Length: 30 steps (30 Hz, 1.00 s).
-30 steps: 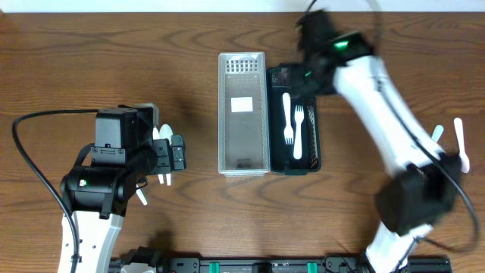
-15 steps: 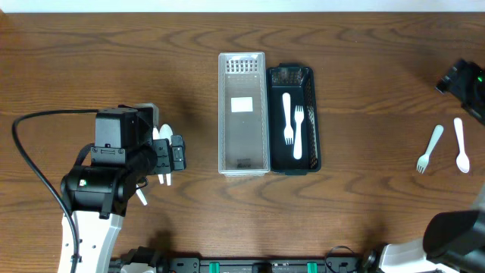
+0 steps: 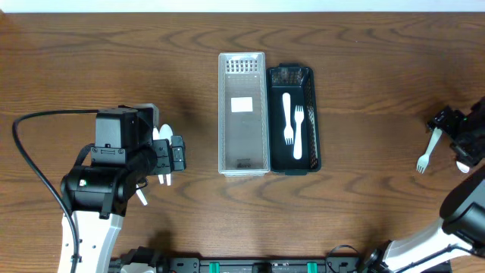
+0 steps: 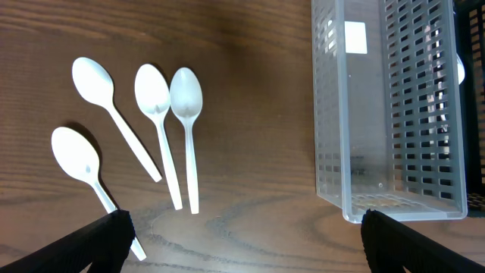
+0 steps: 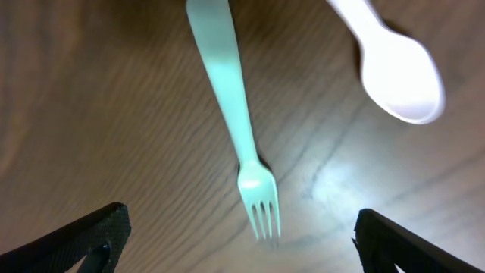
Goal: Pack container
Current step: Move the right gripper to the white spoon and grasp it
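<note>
Table (image 3: pixel 114 53), wood, bare in the middle save two long containers touching side by side: a clear slotted bin (image 3: pixel 242 136), empty, and to its right a black tray (image 3: pixel 315 114) holding two white pieces of cutlery, at least one a fork. Left gripper (image 4: pixel 242 235) hangs over the table's left side, fingers spread wide, nothing between them; four spoons (image 4: pixel 155 98) lie loose on the table below it, well clear of the bin. Right gripper (image 5: pixel 239 227) is at the far right edge, fingers likewise spread wide, holding nothing. Step in hand, as judged: pick-up of the loose fork (image 5: pixel 227 98) for the tray. In the right wrist view the fork lies flat on the wood, its tined end roughly midway between the two fingertips and its handle running away from them; a spoon (image 5: pixel 398 72) lies just beside it, not touching. Height of the fingers above the wood: cannot tell. Next move calls for a descent straddling the fork, a close across its narrow width without catching the spoon, then carry to the tray.
</note>
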Each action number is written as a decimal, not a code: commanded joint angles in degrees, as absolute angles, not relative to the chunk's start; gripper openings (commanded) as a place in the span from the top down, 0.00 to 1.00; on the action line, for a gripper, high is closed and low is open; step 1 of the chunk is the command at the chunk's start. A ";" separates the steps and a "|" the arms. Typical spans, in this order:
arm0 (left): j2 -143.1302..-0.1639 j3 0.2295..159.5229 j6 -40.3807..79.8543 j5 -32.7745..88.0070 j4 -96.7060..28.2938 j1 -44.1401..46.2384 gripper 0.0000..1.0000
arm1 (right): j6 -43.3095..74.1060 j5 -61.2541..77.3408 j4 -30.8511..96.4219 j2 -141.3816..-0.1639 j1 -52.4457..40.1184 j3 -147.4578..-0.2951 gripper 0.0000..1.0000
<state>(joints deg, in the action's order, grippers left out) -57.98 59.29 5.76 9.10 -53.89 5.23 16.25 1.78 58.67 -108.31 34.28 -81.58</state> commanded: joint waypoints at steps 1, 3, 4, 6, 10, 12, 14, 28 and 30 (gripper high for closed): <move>-57.60 60.45 5.02 9.87 -54.26 4.95 0.02 | 14.48 2.20 57.56 -110.89 34.50 -81.45 0.02; -57.60 60.45 5.02 9.87 -54.26 4.95 0.02 | 14.46 2.17 56.53 -112.27 34.50 -81.43 0.03; -57.60 60.45 5.02 9.87 -54.26 4.95 0.02 | 14.13 2.17 56.18 -112.77 34.48 -81.43 0.03; -57.60 60.45 5.02 9.87 -54.26 4.95 0.02 | 13.32 2.17 55.46 -113.71 34.48 -81.41 0.04; -57.60 60.45 5.02 9.87 -54.24 4.95 0.02 | 11.42 2.20 54.61 -114.83 34.26 -81.28 0.08; -57.60 60.45 5.02 9.87 -54.24 4.95 0.02 | 10.44 2.20 54.57 -114.91 33.93 -81.28 0.09; -57.60 60.47 5.02 9.87 -54.24 4.95 0.02 | 9.08 2.15 54.54 -114.93 33.50 -81.21 0.10; -57.60 60.45 5.02 9.87 -54.26 4.95 0.02 | 7.03 2.15 50.00 -115.13 31.94 -76.44 0.09; -57.60 60.45 5.02 9.87 -54.26 4.95 0.02 | 6.48 2.15 49.12 -115.13 31.94 -75.72 0.09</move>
<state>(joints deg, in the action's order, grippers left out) -57.98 59.29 5.76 9.10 -54.00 5.23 8.19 1.76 49.76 -114.45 32.38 -76.73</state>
